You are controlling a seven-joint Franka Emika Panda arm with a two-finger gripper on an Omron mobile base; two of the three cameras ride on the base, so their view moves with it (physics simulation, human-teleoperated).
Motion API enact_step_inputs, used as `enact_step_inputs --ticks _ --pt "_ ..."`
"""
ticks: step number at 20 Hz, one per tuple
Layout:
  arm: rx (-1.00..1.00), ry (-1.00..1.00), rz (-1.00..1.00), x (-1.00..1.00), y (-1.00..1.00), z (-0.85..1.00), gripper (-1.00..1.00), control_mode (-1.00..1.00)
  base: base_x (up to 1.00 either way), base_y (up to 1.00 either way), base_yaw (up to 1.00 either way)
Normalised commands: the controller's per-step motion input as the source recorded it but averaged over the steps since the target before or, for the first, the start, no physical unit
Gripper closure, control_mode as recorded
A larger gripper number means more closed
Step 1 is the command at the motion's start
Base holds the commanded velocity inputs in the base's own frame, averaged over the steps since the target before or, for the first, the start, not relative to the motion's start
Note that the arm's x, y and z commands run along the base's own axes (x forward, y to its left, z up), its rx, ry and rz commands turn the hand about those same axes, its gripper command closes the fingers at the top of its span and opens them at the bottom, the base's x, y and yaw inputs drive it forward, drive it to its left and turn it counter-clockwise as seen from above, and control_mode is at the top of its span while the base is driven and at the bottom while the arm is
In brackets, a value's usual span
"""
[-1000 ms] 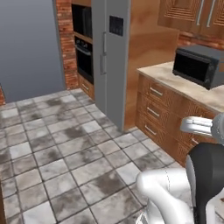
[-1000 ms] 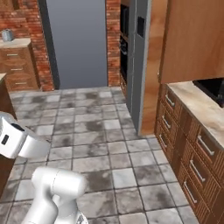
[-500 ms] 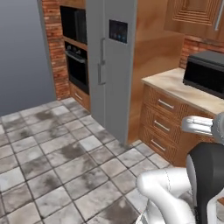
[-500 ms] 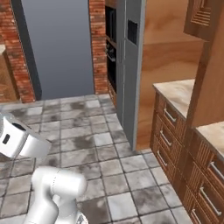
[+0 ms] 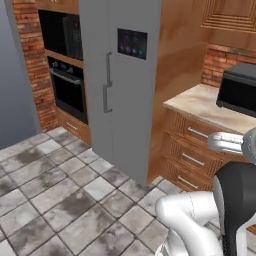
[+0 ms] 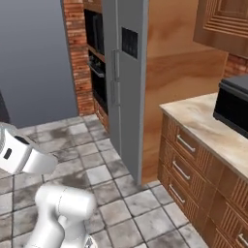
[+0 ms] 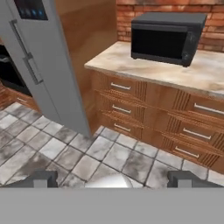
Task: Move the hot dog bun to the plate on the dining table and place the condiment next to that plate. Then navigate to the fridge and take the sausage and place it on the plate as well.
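Note:
The tall grey fridge (image 5: 120,90) stands with its doors shut and its handles down the middle. It also rises in the right base view (image 6: 128,72) and at the left of the hand view (image 7: 35,57). My gripper (image 7: 113,180) is open, with nothing between its fingertips (image 7: 41,179), and it looks over the tiled floor toward the counter beside the fridge. The hot dog bun, the plate, the dining table, the condiment and the sausage are out of view.
A black microwave (image 7: 166,37) sits on the marble counter (image 7: 153,65) over wooden drawers (image 6: 193,169), right of the fridge. A built-in black oven (image 5: 67,85) in a wooden cabinet stands left of it. Grey tiled floor (image 5: 55,200) lies in front.
The whole picture has shifted: the base has driven nearer to the fridge, which now looms larger. The arm holds the same pose and the gripper stays open.

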Motion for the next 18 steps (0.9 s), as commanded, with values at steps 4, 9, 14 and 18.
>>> enact_step_inputs --ticks 4,9,14,18 --pt "0.00 0.00 0.00 0.00 0.00 0.00 -1.00 1.00 0.82 0.84 -0.33" --pt "0.00 0.00 0.00 0.00 0.00 0.00 -1.00 1.00 0.83 0.87 -0.36" --pt "0.00 0.00 0.00 0.00 0.00 0.00 -1.00 1.00 0.68 0.91 -0.35" --pt "0.00 0.00 0.00 0.00 0.00 0.00 -1.00 1.00 0.48 1.00 -0.33"
